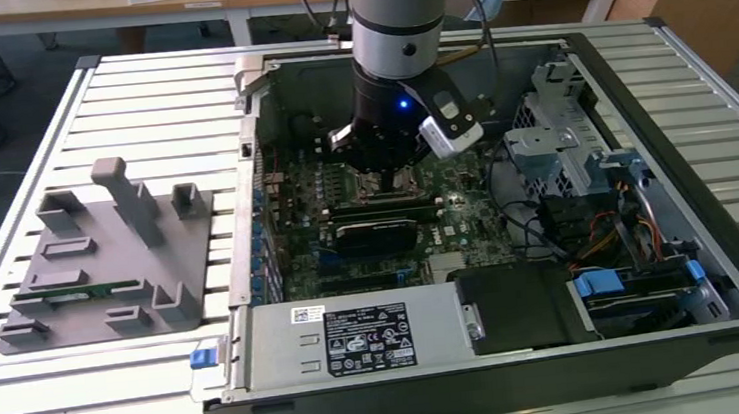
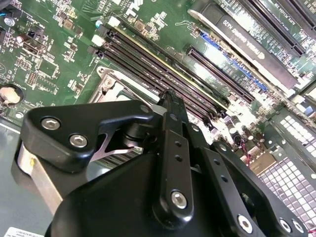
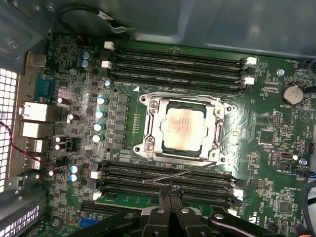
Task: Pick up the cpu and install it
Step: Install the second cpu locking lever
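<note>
The cpu (image 3: 186, 127), a flat square chip with a silvery top, lies inside the metal-framed socket (image 3: 148, 129) on the green motherboard (image 3: 266, 143). A thin metal lever (image 3: 182, 172) slants across just beside the socket. In the first wrist view my gripper (image 3: 170, 193) hangs above the memory slots (image 3: 163, 177) beside the socket, fingers pressed together and holding nothing. The second wrist view has the black fingers (image 2: 170, 116) meeting over the board. In the exterior view the gripper (image 1: 387, 173) reaches down into the open computer case (image 1: 736, 265), over the socket area.
A grey holding fixture (image 1: 100, 256) with a green memory stick (image 1: 76, 291) lies on the slatted table at the exterior view's left. Inside the case are the power supply (image 1: 354, 337), along the near edge, and drive cages (image 1: 564, 140) and cables (image 1: 546, 227) at the exterior view's right. Case walls ring the board.
</note>
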Robot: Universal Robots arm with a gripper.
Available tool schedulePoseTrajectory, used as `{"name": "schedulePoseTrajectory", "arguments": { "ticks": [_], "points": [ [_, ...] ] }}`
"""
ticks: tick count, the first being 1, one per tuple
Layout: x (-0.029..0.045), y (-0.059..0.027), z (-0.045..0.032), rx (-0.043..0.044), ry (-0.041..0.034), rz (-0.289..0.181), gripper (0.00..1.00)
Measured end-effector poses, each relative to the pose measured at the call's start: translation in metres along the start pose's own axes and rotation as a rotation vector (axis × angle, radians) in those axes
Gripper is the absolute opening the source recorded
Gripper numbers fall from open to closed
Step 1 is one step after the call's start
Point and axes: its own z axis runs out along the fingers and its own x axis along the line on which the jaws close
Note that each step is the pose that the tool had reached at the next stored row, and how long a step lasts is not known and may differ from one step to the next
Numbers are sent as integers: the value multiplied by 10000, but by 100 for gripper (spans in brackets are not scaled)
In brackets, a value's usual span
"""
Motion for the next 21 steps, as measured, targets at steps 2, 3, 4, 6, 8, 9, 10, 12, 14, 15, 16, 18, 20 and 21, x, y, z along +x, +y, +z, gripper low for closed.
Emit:
{"name": "schedulePoseTrajectory", "arguments": {
  "ticks": [2, 3, 4, 6, 8, 9, 10, 12, 14, 15, 16, 18, 20, 21],
  "points": [
    [5, 1, 0, 0, 0, 0, 11],
    [8, 1, 0, 0, 0, -1, 11],
    [10, 1, 0, 0, 0, -1, 11],
    [19, 2, 1, 0, 0, 0, 11],
    [30, 4, 1, 0, 0, -1, 11],
    [37, 5, 2, 1, 1, -1, 11],
    [49, 8, 5, 0, 0, -1, 11],
    [67, 16, 11, -2, -1, 0, 11],
    [68, 27, 17, 0, 1, 0, 11],
    [67, 34, 21, -4, 0, -1, 11],
    [67, 40, 25, -9, -1, -1, 11],
    [67, 52, 33, -15, -1, -1, 11],
    [71, 61, 43, -18, -3, -1, 11],
    [74, 64, 47, -17, -2, -2, 11]
  ]
}}
